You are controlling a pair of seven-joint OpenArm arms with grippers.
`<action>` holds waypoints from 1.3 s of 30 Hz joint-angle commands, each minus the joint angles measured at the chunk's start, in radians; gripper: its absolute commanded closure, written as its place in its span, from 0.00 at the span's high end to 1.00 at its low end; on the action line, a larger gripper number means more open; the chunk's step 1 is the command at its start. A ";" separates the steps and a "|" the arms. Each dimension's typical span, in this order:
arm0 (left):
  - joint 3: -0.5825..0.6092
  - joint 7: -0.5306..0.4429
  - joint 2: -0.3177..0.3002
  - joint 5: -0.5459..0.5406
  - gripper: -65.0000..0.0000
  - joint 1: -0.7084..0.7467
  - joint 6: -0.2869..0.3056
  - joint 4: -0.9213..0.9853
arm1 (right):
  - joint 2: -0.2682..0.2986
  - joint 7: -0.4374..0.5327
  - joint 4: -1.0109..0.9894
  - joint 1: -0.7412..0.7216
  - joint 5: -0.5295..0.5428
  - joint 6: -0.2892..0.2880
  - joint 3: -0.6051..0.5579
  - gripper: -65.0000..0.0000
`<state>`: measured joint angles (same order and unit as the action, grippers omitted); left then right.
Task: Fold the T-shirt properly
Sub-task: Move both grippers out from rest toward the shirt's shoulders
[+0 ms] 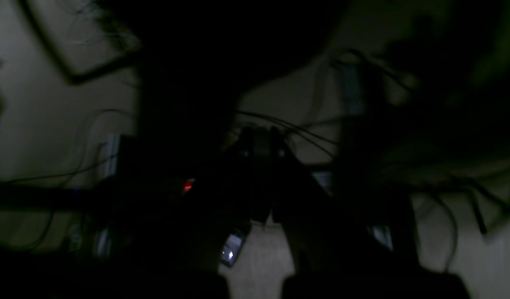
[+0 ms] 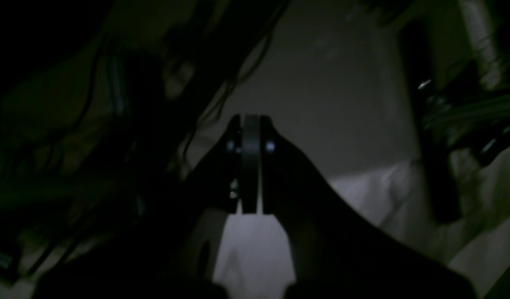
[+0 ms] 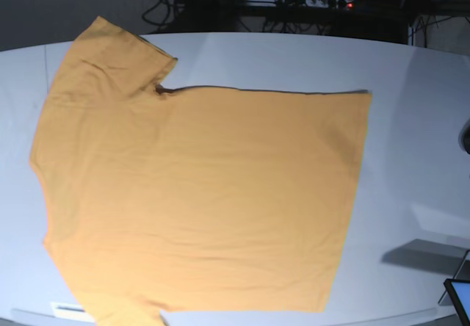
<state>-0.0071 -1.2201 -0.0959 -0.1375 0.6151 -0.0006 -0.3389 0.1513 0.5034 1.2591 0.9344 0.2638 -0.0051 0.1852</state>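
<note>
T-shirt (image 3: 198, 194) lies flat, hem rightward, collar seemingly left; left claw (image 1: 261, 178) and right claw (image 2: 250, 166) closed, empty

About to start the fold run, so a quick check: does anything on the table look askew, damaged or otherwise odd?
Nothing stands out. The T-shirt lies flat and spread on the white table, with only faint wrinkles. Its lower-left part runs out of the base view. Both wrist views are too dark to check more.

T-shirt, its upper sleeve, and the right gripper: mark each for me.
T-shirt (image 3: 205, 194), base view, middle of the flat body.
upper sleeve (image 3: 117, 54), base view, middle of the sleeve panel.
right gripper (image 2: 250, 166), right wrist view, between the closed fingers.
</note>
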 commanded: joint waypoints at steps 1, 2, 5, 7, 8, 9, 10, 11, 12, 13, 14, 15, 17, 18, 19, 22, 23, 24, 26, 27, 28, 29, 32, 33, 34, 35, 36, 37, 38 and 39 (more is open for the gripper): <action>-0.001 -0.050 -0.006 -0.030 0.00 0.016 -0.008 0.001 | 0.006 0.024 0.027 0.027 0.005 0.006 0.017 0.00; 0.000 -0.068 -0.009 -0.055 0.00 0.016 -0.008 0.001 | 0.006 0.024 0.047 0.031 0.005 0.006 0.032 0.00; 0.000 -0.114 -0.011 -0.083 0.00 0.013 -0.008 0.001 | 0.006 0.024 0.106 0.042 0.005 0.006 0.053 0.00; 0.000 -0.120 -0.011 -0.080 0.00 0.013 -0.008 -0.004 | 0.006 0.024 0.146 0.050 0.005 0.006 0.053 0.00; 0.000 -0.120 -0.011 -0.080 0.00 0.013 -0.008 -0.015 | 0.006 0.024 0.164 0.054 0.005 0.006 0.050 0.00; 0.002 -0.120 -0.011 -0.080 0.00 0.018 -0.008 -0.032 | 0.006 0.024 0.184 0.056 0.005 0.006 0.049 0.00; 0.006 -0.120 -0.009 -0.080 0.00 0.021 -0.008 -0.052 | 0.004 0.024 0.204 0.058 0.005 0.006 0.049 0.00; 0.008 -0.120 -0.006 -0.080 0.00 0.022 -0.008 -0.073 | 0.004 0.024 0.222 0.062 0.005 0.006 0.049 0.00; 0.009 -0.120 -0.006 -0.080 0.00 0.025 -0.008 -0.090 | 0.004 0.024 0.239 0.064 0.005 0.006 0.049 0.00; 0.009 -0.120 -0.005 -0.080 0.00 0.032 -0.008 -0.105 | 0.004 0.022 0.256 0.064 0.005 0.006 0.049 0.00; 0.008 -0.120 -0.005 -0.080 0.00 0.035 -0.008 -0.125 | 0.004 0.021 0.273 0.064 0.005 0.006 0.050 0.00; 0.006 -0.120 -0.005 -0.081 0.00 0.038 -0.008 -0.144 | 0.004 0.021 0.287 0.062 0.002 0.006 0.050 0.00; 0.002 -0.120 -0.005 -0.086 0.00 0.041 -0.008 -0.187 | 0.004 0.019 0.308 0.058 0.002 0.006 0.049 0.00; 0.002 -0.120 -0.005 -0.086 0.00 0.042 -0.008 -0.205 | 0.004 0.018 0.319 0.056 0.002 0.006 0.047 0.00; 0.002 -0.119 -0.005 -0.086 0.00 0.042 -0.008 -0.219 | 0.004 0.018 0.330 0.053 0.002 0.006 0.046 0.00; 0.002 -0.117 -0.005 -0.087 0.00 0.042 -0.008 -0.236 | 0.006 -0.073 0.370 0.019 0.001 0.006 0.046 0.00; 0.003 -0.117 -0.005 -0.087 0.00 0.039 -0.008 -0.236 | 0.006 -0.114 0.382 0.004 0.001 0.006 0.046 0.00; 0.005 -0.117 -0.005 -0.087 0.00 0.036 -0.008 -0.236 | 0.006 -0.163 0.396 -0.012 0.001 0.004 0.046 0.00; 0.005 -0.088 -0.003 -0.087 0.00 0.033 -0.008 -0.242 | 0.006 -0.236 0.422 -0.036 0.001 0.004 0.044 0.00; 0.000 -0.046 -0.003 -0.087 0.00 0.032 -0.008 -0.262 | 0.006 -0.265 0.440 -0.048 -0.001 0.004 0.044 0.00; -0.001 -0.003 -0.003 -0.087 0.00 0.030 -0.008 -0.286 | 0.006 -0.288 0.454 -0.054 -0.001 0.004 0.044 0.00; -0.001 0.036 -0.005 -0.087 0.00 0.032 -0.008 -0.323 | 0.008 -0.308 0.468 -0.062 -0.001 0.004 0.044 0.00; -0.001 0.124 -0.009 -0.089 0.00 0.050 -0.008 -0.443 | 0.011 -0.363 0.505 -0.084 -0.001 0.003 0.044 0.00; -0.001 0.150 -0.009 -0.089 0.00 0.056 -0.008 -0.489 | 0.011 -0.384 0.515 -0.090 -0.002 0.003 0.044 0.00; -0.001 0.178 -0.009 -0.089 0.00 0.062 -0.008 -0.544 | 0.011 -0.404 0.529 -0.099 -0.002 0.003 0.044 0.00; -0.001 0.204 -0.009 -0.089 0.00 0.068 -0.008 -0.590 | 0.011 -0.421 0.540 -0.102 -0.002 0.003 0.044 0.00; -0.001 0.237 -0.009 -0.089 0.00 0.081 -0.008 -0.638 | 0.011 -0.435 0.549 -0.105 -0.002 0.003 0.044 0.00; -0.001 0.274 -0.009 -0.089 0.00 0.091 -0.008 -0.690 | 0.011 -0.447 0.560 -0.107 -0.002 0.003 0.044 0.00; -0.001 0.303 -0.009 -0.089 0.00 0.105 -0.008 -0.742 | 0.011 -0.455 0.572 -0.107 -0.002 0.003 0.044 0.00; -0.001 0.326 -0.009 -0.089 0.00 0.122 -0.008 -0.791 | 0.011 -0.461 0.581 -0.104 -0.002 0.003 0.044 0.00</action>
<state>-0.0059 -0.8585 -0.0998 -0.2211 0.7219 -0.0021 -1.1229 0.1539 0.0174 1.8221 0.8200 0.2600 -0.0063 0.2245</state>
